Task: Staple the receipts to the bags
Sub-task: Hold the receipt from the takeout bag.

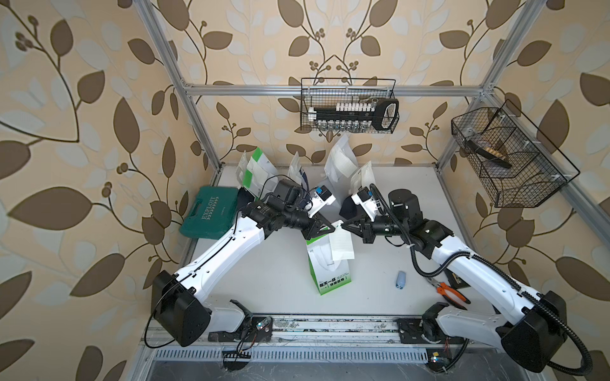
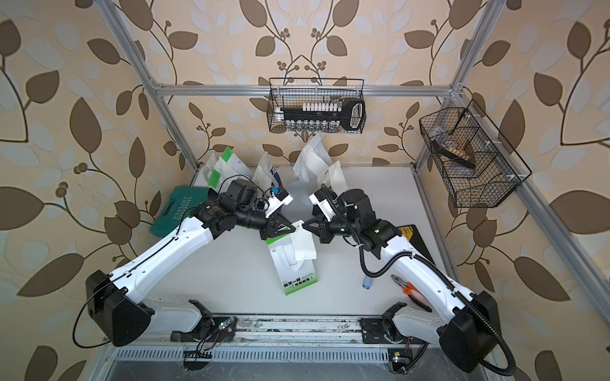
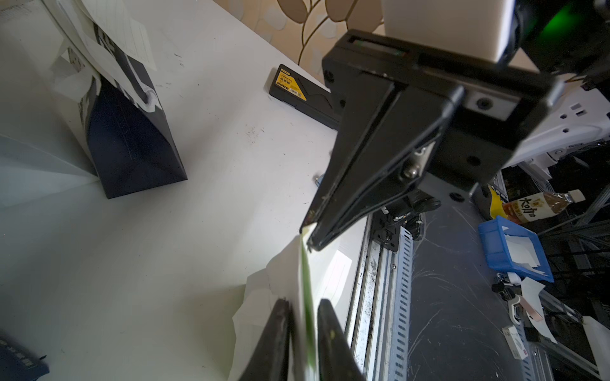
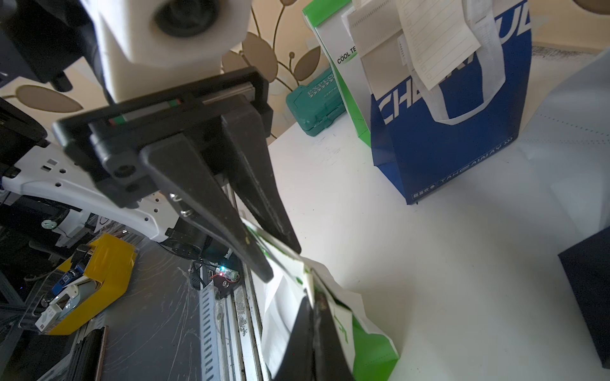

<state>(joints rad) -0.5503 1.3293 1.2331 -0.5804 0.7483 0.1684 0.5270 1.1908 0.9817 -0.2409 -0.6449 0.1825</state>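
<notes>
Jaws of right gripper were clenched on top rim of green-and-white bag, which sat mid-counter. Jaws of left gripper straddled same rim, narrow gap; grip not determinable. Receipt lay against bag's upper face.

The left gripper and right gripper are black and tapered. The arms are cased in white with black joints, and a ribbed black hose is run along the right one, toward 4 o'clock.
</notes>
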